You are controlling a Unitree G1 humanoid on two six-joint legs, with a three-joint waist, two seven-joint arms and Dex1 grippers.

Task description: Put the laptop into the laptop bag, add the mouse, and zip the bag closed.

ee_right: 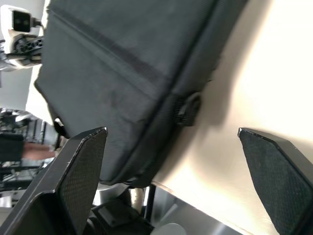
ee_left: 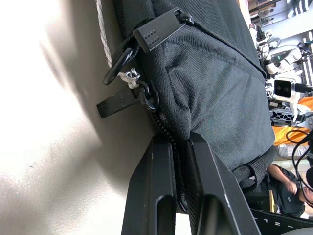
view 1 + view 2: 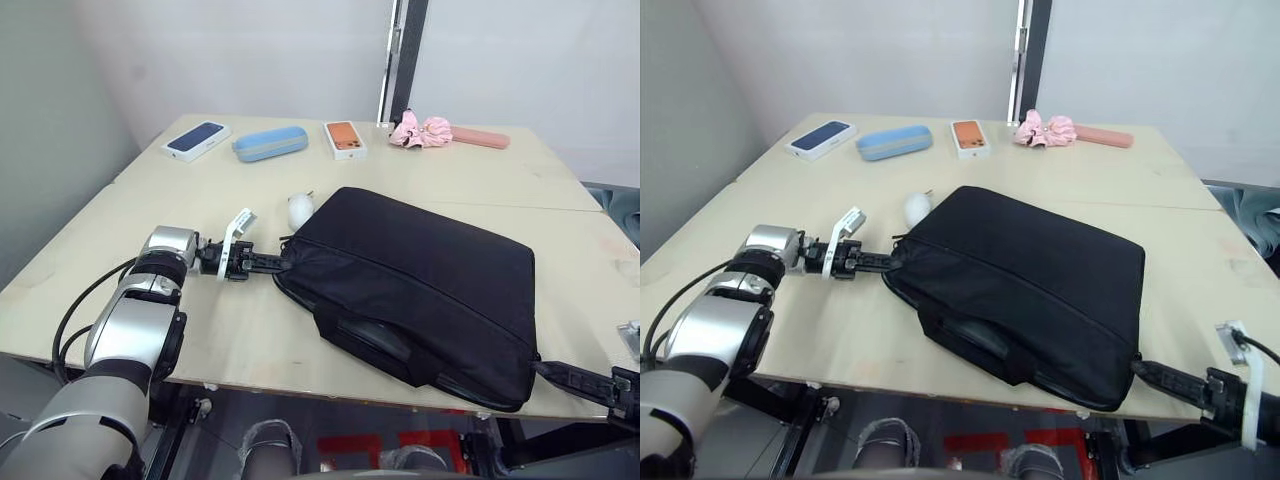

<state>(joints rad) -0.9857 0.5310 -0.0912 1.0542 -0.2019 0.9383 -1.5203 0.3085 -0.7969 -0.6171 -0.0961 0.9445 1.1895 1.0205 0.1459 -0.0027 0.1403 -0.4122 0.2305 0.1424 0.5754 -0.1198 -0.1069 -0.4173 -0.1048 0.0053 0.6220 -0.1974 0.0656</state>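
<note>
The pale wooden table [image 3: 250, 340] carries one big flat black fabric laptop bag [image 3: 420, 275], lying askew near the front edge, bulging, its two short handles [image 3: 375, 345] facing the robot. The left gripper [image 3: 283, 262] pinches the bag's zippered corner edge, its fingers [image 2: 156, 196] closed tight on the fabric beside the zipper pulls. The right gripper [image 3: 1145, 371] touches the opposite near corner; its two pads [image 1: 83, 171] stand wide apart, holding nothing. One small white mouse [image 3: 300, 209] sits on the table just behind the bag. Along the far edge: one blue oval case [image 3: 270, 143], two phone boxes [image 3: 196, 140] [image 3: 344, 139], one pink scrunchie [image 3: 420, 131], one pink flat case [image 3: 480, 137].
</note>
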